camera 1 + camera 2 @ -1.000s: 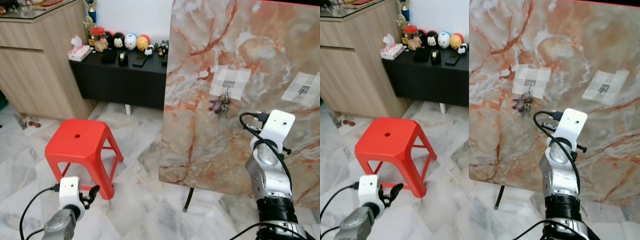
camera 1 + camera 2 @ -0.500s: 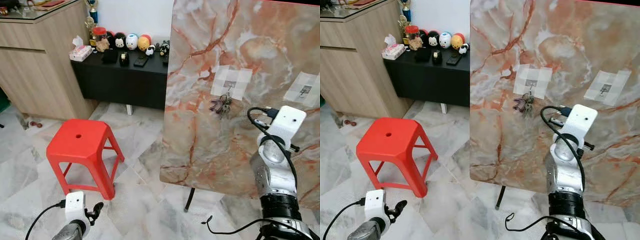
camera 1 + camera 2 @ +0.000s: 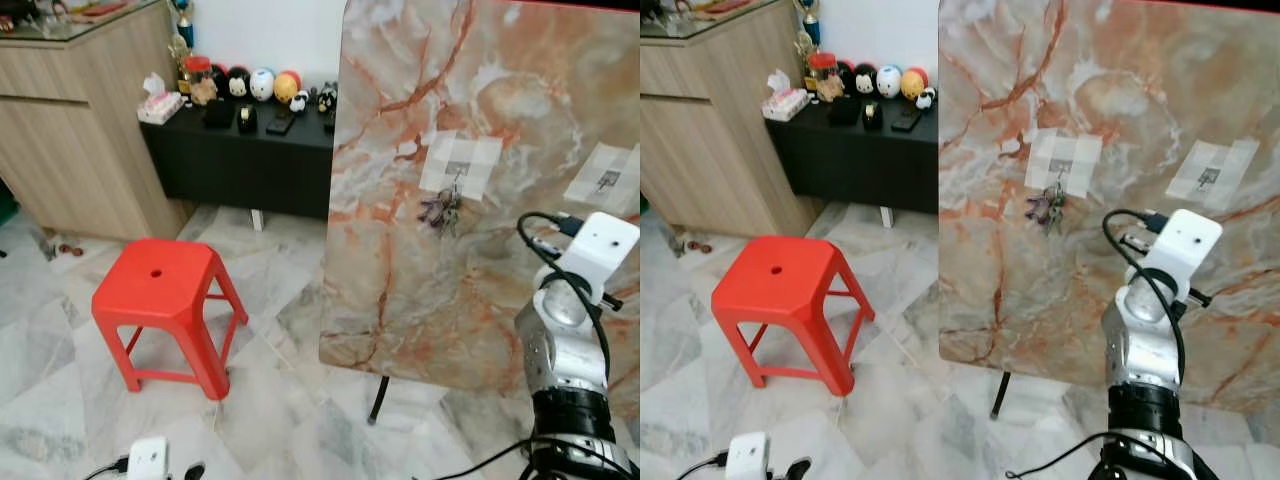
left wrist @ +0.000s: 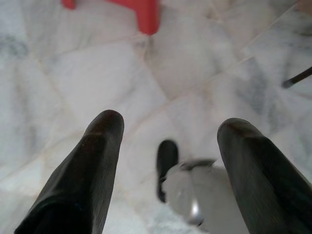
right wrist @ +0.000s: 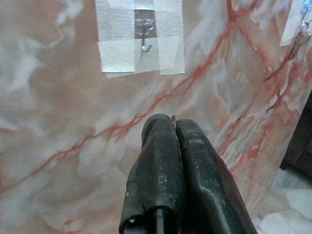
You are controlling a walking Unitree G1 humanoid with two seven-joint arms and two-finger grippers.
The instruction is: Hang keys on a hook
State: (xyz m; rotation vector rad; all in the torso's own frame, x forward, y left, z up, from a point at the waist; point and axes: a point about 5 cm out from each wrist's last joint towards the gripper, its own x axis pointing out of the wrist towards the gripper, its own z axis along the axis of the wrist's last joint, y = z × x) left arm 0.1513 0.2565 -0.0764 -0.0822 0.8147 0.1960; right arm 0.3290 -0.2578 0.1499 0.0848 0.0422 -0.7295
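The right gripper [image 5: 174,127] had its two black fingers [image 5: 158,170] pressed together with a thin bit of metal showing between their tips, which pointed at the marbled board [image 3: 400,150] just below a bare hook [image 5: 145,35] held on by white tape. From the head views that right arm stood raised in front of the board, to the right of and lower than the keys [image 3: 441,209]. The keys hung in a small bunch from the other taped hook [image 3: 458,172], resting against the board's face, apart from the gripper. The left gripper [image 4: 168,141] hung low over the marble floor [image 4: 87,87], its fingers [image 4: 92,165] spread wide and holding nothing, with a leg of the red stool [image 3: 165,295] near the far end of its wrist view. The stool stood on the floor left of the board, and behind it a black low cabinet [image 3: 235,160] carried small figurines beside a wooden counter [image 3: 70,110]
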